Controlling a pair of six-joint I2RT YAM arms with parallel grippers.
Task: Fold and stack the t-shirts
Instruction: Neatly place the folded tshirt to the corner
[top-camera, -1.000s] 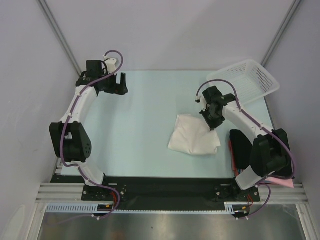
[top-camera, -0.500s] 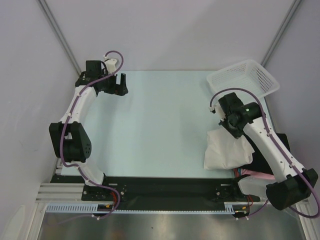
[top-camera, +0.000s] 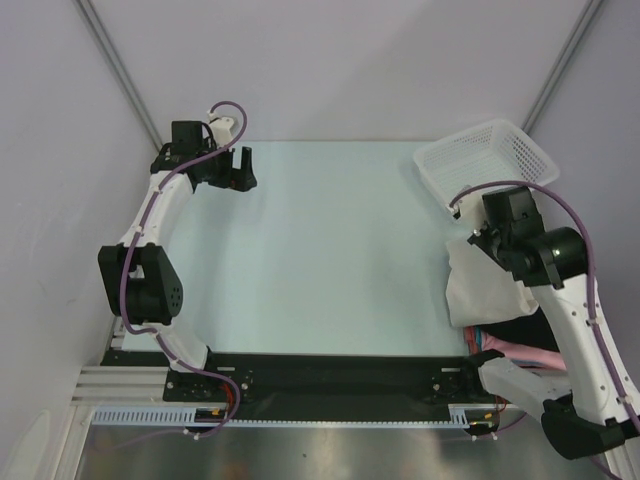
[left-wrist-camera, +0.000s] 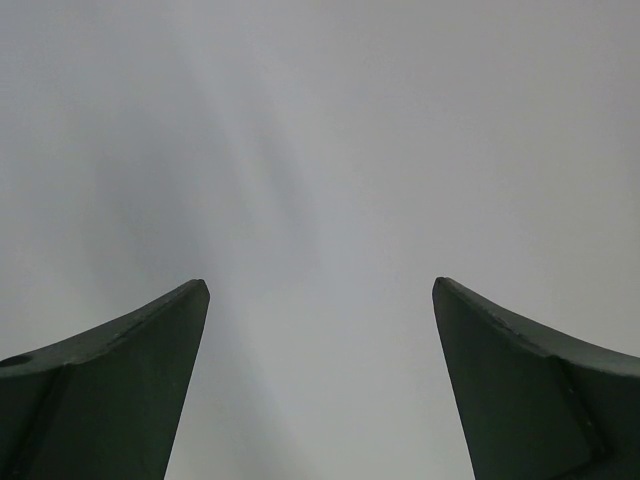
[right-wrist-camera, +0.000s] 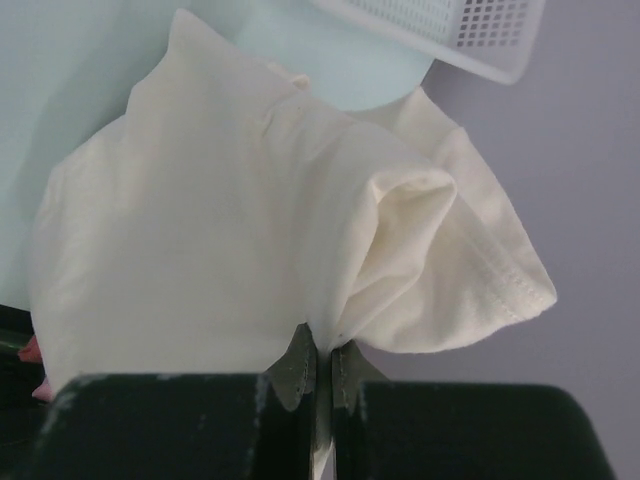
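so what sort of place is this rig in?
Probably a lab test cell, not a home: plain grey walls enclose a pale blue tabletop, with an aluminium frame rail at its near edge. Props: white plastic mesh basket, white cloth t-shirt.

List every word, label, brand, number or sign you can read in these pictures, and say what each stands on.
None: no readable text in any view.
The white t-shirt in the right hand is plain, and the white mesh basket bears no label.
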